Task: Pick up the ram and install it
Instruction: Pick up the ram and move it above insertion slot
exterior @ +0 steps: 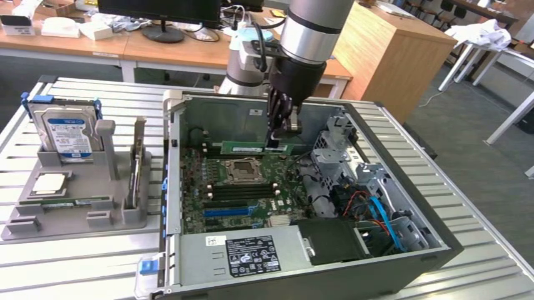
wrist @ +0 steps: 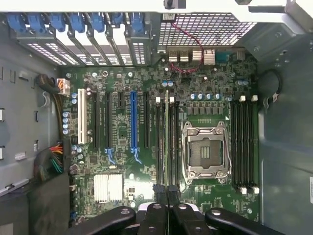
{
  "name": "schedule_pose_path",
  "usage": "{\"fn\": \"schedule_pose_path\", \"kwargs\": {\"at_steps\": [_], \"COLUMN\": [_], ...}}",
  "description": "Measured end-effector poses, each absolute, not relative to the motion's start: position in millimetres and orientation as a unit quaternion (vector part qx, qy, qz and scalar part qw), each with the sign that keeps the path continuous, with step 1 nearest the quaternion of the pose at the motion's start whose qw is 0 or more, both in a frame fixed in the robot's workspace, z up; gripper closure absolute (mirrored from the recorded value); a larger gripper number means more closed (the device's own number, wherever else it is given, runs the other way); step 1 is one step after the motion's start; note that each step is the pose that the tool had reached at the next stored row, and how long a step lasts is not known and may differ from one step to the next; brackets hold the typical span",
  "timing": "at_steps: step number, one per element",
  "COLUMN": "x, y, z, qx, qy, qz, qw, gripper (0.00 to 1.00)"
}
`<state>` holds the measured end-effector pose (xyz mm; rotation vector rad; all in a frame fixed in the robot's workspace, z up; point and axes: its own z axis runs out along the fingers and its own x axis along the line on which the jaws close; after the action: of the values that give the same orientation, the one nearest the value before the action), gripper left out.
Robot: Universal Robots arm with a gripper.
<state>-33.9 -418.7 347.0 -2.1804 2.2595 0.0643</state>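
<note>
The ram (exterior: 250,149) is a long green strip held level and on edge above the motherboard (exterior: 219,206), inside the open computer case (exterior: 417,250). My gripper (exterior: 279,140) is shut on the strip's end at the exterior view's right. In the wrist view the ram (wrist: 167,142) appears edge-on as a thin line reaching out from my gripper (wrist: 167,193). It hangs over the black memory slots (wrist: 160,147) beside the empty processor socket (wrist: 205,149). A second bank of slots (wrist: 244,142) lies on the socket's other side.
On the exterior view's left a grey holder (exterior: 117,215) carries a silver hard drive (exterior: 67,134) and a square processor chip (exterior: 49,183). The power supply (exterior: 242,253), drive cage (exterior: 338,150) and cables (exterior: 379,212) crowd the case. Expansion slots (wrist: 132,120) flank the memory slots.
</note>
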Motion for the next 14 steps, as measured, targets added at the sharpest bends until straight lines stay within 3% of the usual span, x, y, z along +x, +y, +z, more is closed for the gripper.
{"fn": "schedule_pose_path", "kwargs": {"at_steps": [14], "x": [-33.9], "y": [-418.7], "z": [335.8], "qx": [-0.690], "qy": [0.723], "qz": [0.020], "qw": [0.001], "gripper": [0.89]}}
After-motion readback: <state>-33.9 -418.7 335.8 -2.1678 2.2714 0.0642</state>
